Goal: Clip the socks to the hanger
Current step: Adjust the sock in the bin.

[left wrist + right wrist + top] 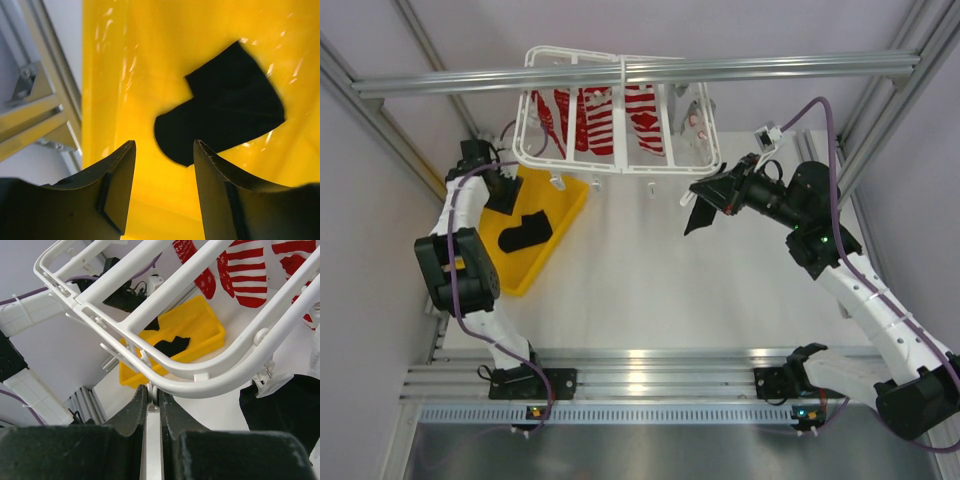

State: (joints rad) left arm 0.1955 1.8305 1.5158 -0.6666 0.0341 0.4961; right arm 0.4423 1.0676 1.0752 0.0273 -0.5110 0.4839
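I see open counter [640, 290] in the middle. Up top, the hanger [623, 120] and the metal bar [620, 75] block the way. The yellow tray [565, 200] sits at the left.

The left arm [470, 270] and right arm [880, 300] share one build: white tubular links between chunky black joint housings. Each is trailed by a purple cable [819, 100] fastened with white ties. Black base blocks [532, 381] anchor both. A small green light [823, 240] glows on the right arm. The left gripper [164, 145] and right gripper [154, 390] have matte black, curved, tapering jaws.
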